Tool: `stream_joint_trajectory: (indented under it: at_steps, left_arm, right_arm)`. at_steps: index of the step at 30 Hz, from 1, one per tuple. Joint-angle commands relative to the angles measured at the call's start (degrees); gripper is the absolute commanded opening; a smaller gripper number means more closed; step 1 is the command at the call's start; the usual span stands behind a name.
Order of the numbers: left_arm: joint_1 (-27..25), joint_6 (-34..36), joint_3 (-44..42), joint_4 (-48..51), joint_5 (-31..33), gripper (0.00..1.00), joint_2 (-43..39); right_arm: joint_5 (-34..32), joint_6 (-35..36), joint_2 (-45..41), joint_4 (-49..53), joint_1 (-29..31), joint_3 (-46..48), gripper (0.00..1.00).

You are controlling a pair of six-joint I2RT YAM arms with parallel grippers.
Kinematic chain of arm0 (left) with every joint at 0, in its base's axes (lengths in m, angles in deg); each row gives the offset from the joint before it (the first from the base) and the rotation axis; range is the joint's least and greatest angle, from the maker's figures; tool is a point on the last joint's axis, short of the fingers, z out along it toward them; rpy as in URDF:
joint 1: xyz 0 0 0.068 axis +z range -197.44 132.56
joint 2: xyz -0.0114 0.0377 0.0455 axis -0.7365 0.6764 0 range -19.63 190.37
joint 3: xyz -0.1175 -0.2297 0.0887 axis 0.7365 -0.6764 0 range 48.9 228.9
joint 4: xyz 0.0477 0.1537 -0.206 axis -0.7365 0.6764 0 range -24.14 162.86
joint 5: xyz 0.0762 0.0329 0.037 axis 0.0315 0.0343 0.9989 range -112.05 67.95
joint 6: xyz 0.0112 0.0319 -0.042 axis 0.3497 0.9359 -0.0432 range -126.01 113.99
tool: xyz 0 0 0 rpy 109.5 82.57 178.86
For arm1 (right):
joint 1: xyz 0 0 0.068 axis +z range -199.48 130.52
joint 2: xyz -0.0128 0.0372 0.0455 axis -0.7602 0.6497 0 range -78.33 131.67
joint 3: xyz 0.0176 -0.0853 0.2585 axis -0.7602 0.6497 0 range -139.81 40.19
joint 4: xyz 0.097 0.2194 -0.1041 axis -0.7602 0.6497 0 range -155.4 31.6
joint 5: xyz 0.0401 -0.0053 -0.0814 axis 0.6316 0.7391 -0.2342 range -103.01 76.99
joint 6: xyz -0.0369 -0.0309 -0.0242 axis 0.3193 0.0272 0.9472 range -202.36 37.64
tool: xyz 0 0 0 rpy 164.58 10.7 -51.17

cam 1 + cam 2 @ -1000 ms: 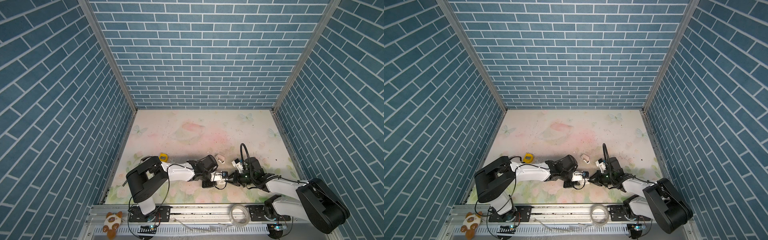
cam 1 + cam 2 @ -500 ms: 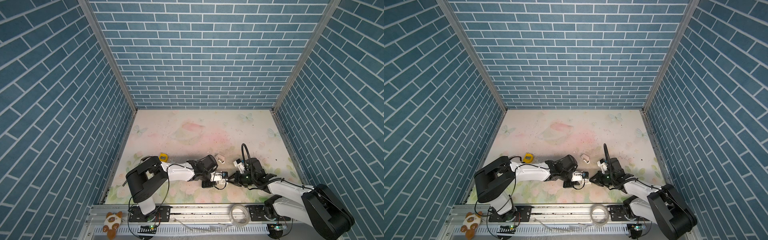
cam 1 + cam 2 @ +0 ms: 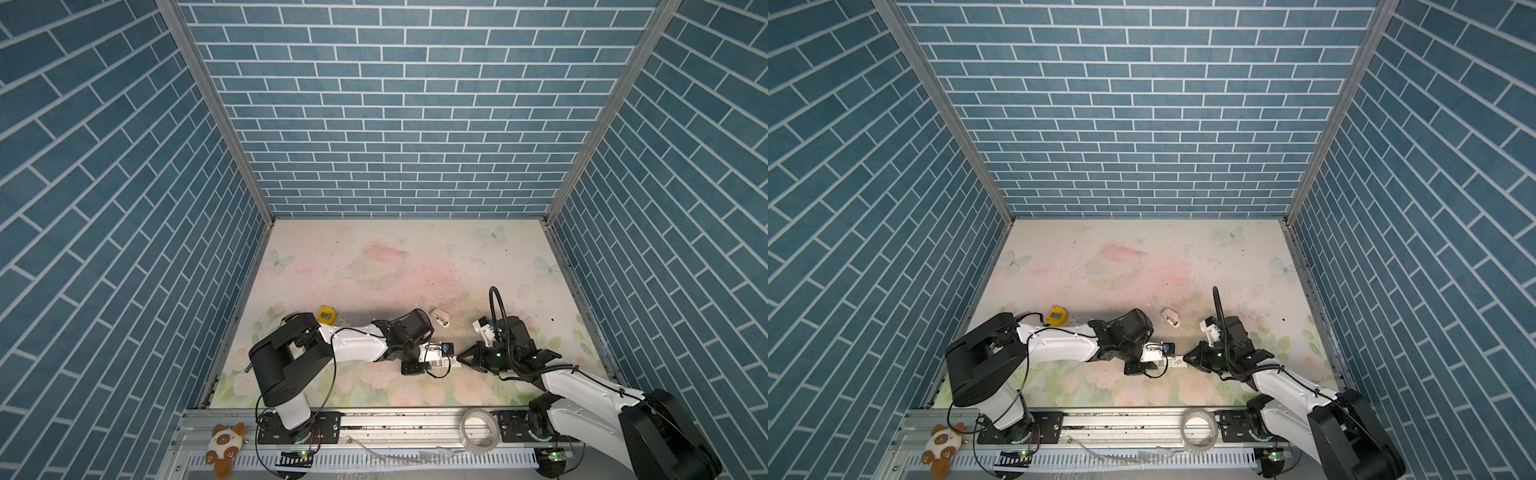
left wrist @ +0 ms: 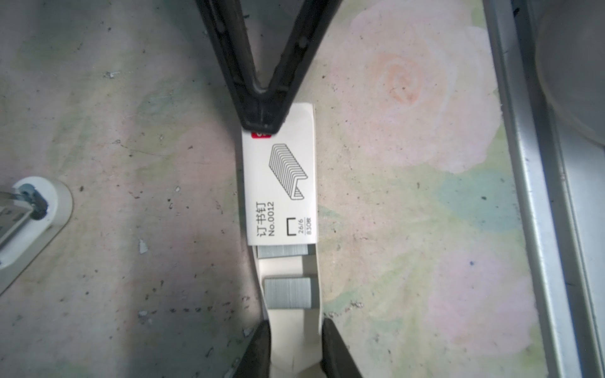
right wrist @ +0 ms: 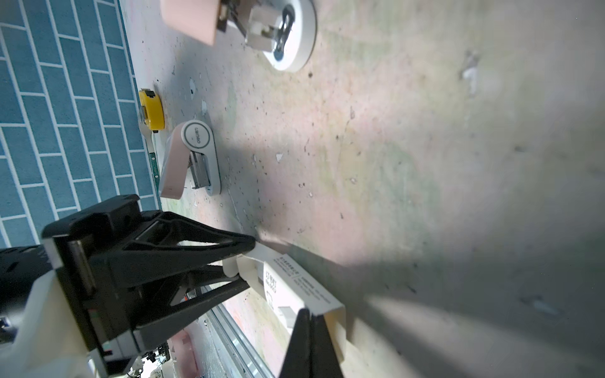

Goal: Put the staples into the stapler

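At the front rail lie one roll of clear tape (image 3: 478,432) and one plush toy (image 3: 224,444). Behind them both arms reach low over the floral table (image 3: 374,266), stretched toward each other so that their tips meet just in front of centre. There the one white carton (image 3: 452,365) lies flat on the table. The left gripper (image 4: 294,327) is part closed on the sides of the slid-out tray (image 4: 288,340). The right gripper (image 4: 262,122) is pinched tight on the far end of the printed sleeve (image 4: 281,196). Two strips of staples (image 4: 287,293) show in the tray, one half under the sleeve. Farther back sit two staplers, pink tops lifted off white bases. One stapler (image 3: 439,318) is just behind the grippers; the second stapler (image 5: 196,157) is beside the single yellow tape measure (image 5: 151,109).
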Motion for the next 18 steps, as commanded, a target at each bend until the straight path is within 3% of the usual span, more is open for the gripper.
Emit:
stream_joint_trajectory:
  at_steps: [1, 10, 18]
  left_arm:
    - [0.34, 0.48, -1.31, 4.37, 0.42, 0.27, -0.29]
    - [0.34, 0.27, -1.82, 4.3, 0.67, 0.27, -0.65]
    - [0.34, -0.09, -1.44, 3.92, 0.53, 0.33, -0.47]
  right_arm:
    - [-2.46, 2.59, -0.85, 3.72, -0.98, 0.48, 0.03]
    - [-3.36, 3.75, -1.49, 6.29, -2.05, -0.07, 0.03]
    - [-3.4, 3.85, -3.19, 6.51, -2.88, -0.23, 0.17]
